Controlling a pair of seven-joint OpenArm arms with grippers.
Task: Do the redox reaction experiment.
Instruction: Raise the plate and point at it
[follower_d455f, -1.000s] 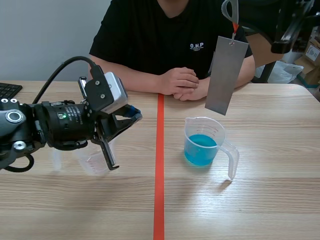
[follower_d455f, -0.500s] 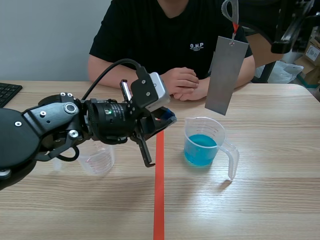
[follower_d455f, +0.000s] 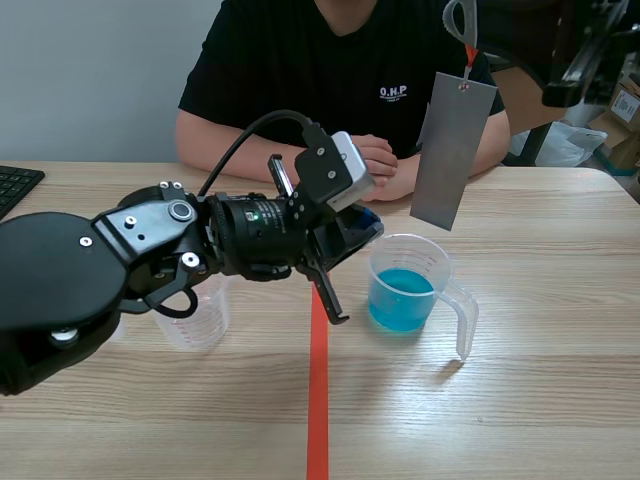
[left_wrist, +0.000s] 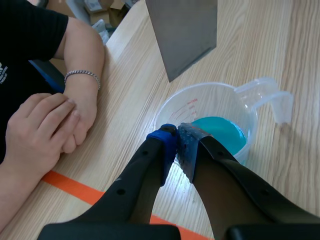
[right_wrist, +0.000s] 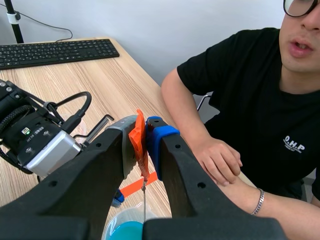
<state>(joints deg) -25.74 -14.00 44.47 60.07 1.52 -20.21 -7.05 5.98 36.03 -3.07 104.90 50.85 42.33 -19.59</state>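
While the plate is not yet wet, the step in hand looks like the dip itself: metal into blue liquid. At the lower left of the scene view an empty cup (follower_d455f: 190, 318) stands half under the left arm, which reaches across the red tape line toward the middle. The left gripper (left_wrist: 176, 145) has its pads pressed together on nothing, tips just beside the beaker (follower_d455f: 378, 262) at its near rim; I cannot tell whether they touch it. The beaker sits right of centre, with the liquid (follower_d455f: 400, 298) low inside. Above it, toward the upper right, the plate (follower_d455f: 452, 150) hangs tilted, its lower edge apart from the rim. The right gripper (right_wrist: 144, 132) pinches the orange tag (right_wrist: 138, 142) that carries it. Next, I judge, the right arm must bring the plate straight down inside the rim, and the left gripper should either steady the beaker or pull clear.
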